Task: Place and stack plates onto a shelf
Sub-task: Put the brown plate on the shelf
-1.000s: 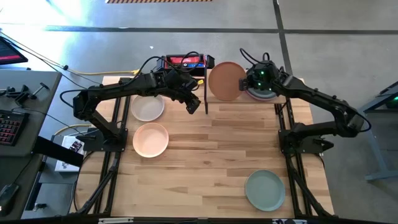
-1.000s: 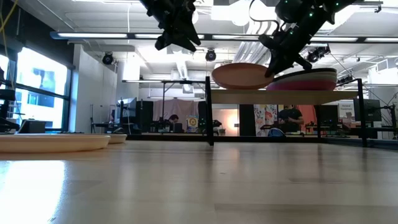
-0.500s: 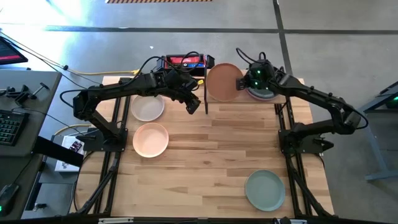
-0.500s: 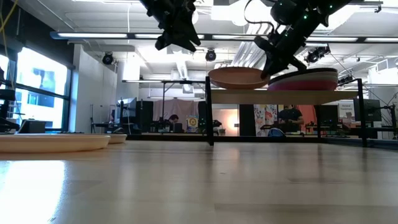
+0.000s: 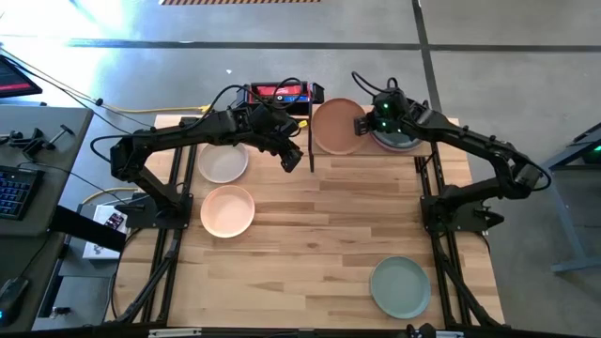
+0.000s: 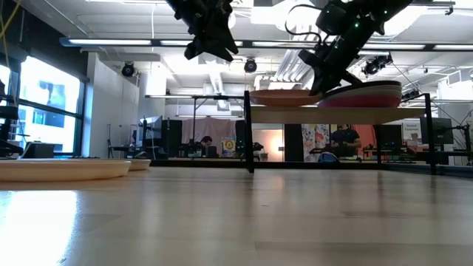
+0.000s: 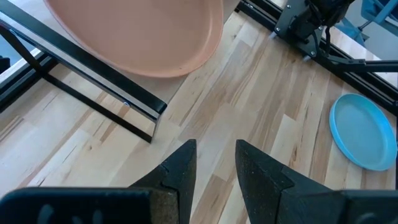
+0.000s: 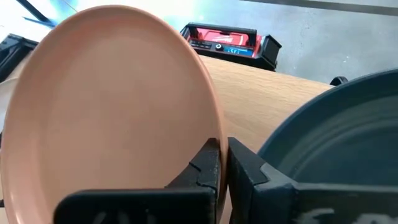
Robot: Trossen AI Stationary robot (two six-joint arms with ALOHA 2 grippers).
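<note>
- Landmark: the flat light-wood shelf on thin black posts [image 6: 336, 115], at the table's far edge.
- Nearest me, well short of the shelf, lies a round pale green plate [image 5: 400, 286]; at the left lie a round peach plate [image 5: 227, 210] and, farther back, a round cream plate [image 5: 223, 161].
- My left gripper [image 7: 211, 163] hovers just before the shelf's left post, fingers slightly apart, holding nothing.
- My right gripper [image 8: 222, 163] pinches the rim of a round tan matte plate [image 5: 337, 125] over the shelf's left half.
- Beside it on the shelf sits a stack topped by a dark slate plate [image 8: 336, 143].
- The plate seems stiff, smooth and breakable; the rim is the only real hold.
</note>
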